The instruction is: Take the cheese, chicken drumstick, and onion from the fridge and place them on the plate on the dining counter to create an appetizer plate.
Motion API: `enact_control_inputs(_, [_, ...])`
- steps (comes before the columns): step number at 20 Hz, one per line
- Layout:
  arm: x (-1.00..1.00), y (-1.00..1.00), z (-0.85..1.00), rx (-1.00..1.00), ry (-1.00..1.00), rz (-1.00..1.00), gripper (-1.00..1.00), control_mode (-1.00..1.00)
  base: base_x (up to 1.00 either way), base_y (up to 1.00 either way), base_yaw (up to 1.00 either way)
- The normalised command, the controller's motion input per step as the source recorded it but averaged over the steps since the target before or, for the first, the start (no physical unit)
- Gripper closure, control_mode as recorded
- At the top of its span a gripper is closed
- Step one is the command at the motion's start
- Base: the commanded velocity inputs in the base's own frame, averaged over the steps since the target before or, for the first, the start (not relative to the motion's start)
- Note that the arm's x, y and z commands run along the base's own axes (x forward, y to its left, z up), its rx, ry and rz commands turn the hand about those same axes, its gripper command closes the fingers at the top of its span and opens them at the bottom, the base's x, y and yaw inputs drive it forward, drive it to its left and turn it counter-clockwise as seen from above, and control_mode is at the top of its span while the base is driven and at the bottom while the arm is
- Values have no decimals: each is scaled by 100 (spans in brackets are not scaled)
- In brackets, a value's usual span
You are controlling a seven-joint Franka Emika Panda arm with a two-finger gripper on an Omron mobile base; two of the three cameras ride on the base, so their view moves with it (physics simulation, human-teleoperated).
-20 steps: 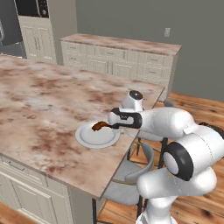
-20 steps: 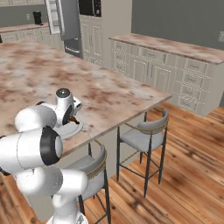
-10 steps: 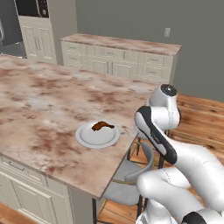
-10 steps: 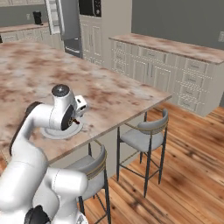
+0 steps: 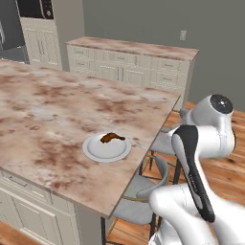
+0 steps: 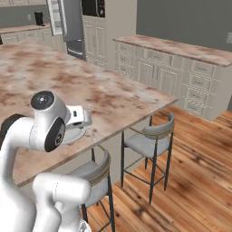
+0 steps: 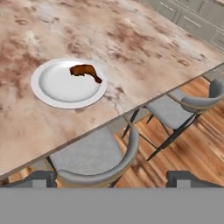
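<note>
Plate: we see the round white plate (image 5: 106,148) resting on the dining counter (image 5: 52,110), near the edge that overhangs the stools.
Drumstick: the chicken drumstick (image 5: 112,138) lies on the plate, toward its far rim, thick end to the left in the left base view; in the hand view it (image 7: 85,71) sits at the plate's upper right.
Gripper: the gripper (image 7: 113,178) hangs off the counter's edge, above the grey stools (image 7: 94,159), its fingers spread wide with nothing between them.
Stools: two grey stools stand under the overhang on the wooden floor (image 6: 190,181).
Background: we note cream cabinets (image 5: 129,67) along the far wall.
</note>
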Motion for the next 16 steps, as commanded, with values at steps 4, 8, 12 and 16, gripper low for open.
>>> enact_control_inputs(4, [-95,-6,63,21,-7,-17,-100,-100,0,0,0])
enact_control_inputs(8, [-56,10,42,3,-7,-3,-100,-100,0,0,0])
enact_control_inputs(12, [2,21,1,0,-1,-1,-100,-100,0,0,0])
enact_control_inputs(16, [0,1,0,0,-1,-1,-100,100,-65,8,-2])
